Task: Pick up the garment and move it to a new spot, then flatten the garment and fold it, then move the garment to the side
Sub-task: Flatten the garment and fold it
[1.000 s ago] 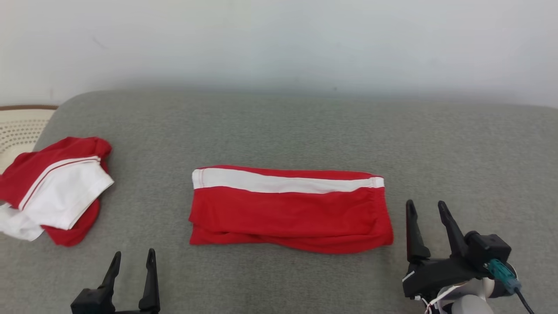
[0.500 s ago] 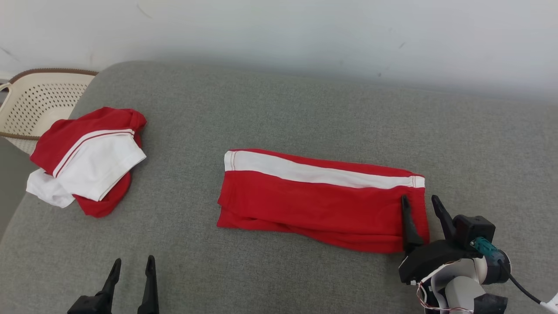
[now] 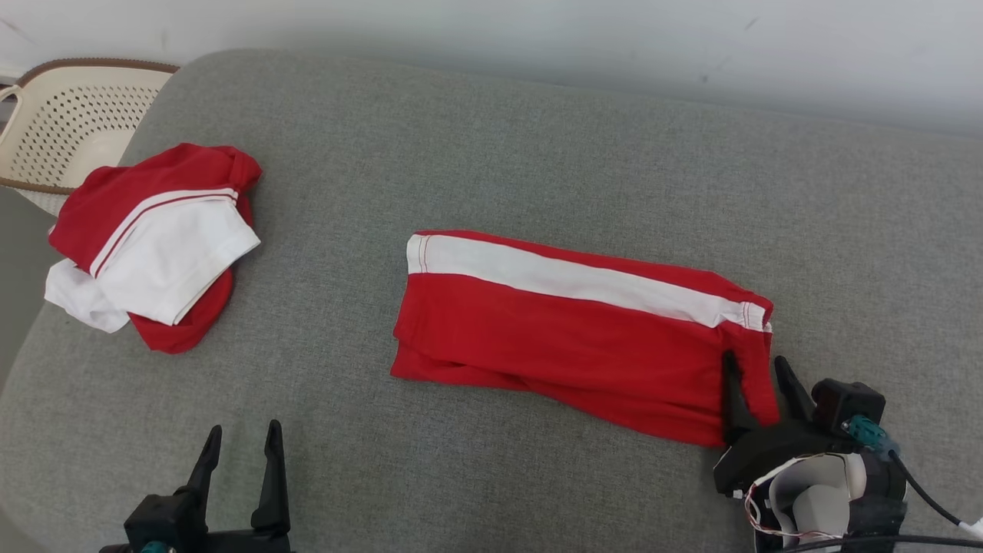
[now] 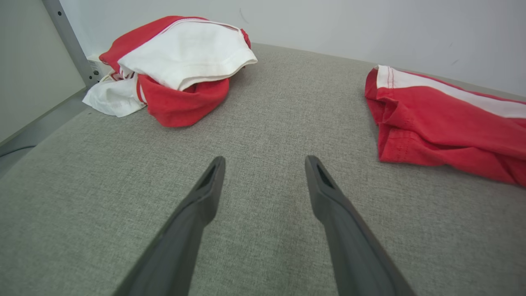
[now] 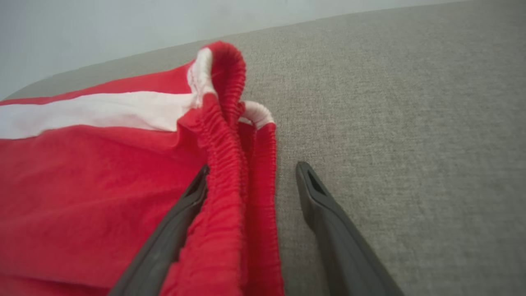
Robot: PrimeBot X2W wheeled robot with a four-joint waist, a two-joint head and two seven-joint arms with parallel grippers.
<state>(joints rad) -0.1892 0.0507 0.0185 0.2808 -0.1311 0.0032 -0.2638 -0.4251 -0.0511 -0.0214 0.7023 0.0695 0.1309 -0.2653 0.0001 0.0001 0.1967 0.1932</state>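
Note:
The garment (image 3: 568, 330), red shorts with a white side stripe, lies folded into a long strip mid-cushion. It also shows in the left wrist view (image 4: 444, 123) and the right wrist view (image 5: 102, 185). My right gripper (image 3: 755, 361) is open at its right end. The gathered elastic waistband (image 5: 230, 135) stands up between the two fingers and drapes over the left one (image 5: 172, 234). The other finger (image 5: 324, 213) rests on bare cushion. My left gripper (image 3: 243, 428) is open and empty near the front edge, its fingers (image 4: 193, 218) over bare fabric left of the garment.
A crumpled red and white pile of clothes (image 3: 153, 246) sits at the cushion's left end, also in the left wrist view (image 4: 181, 70). A cream perforated basket (image 3: 69, 115) stands beyond it. The grey cushion (image 3: 537, 153) runs back to a pale wall.
The head camera has tilted and turned. My right gripper has pushed in to the garment's right end, and the waistband edge now stands up between its fingers. The left gripper has moved a little and sunk slightly.

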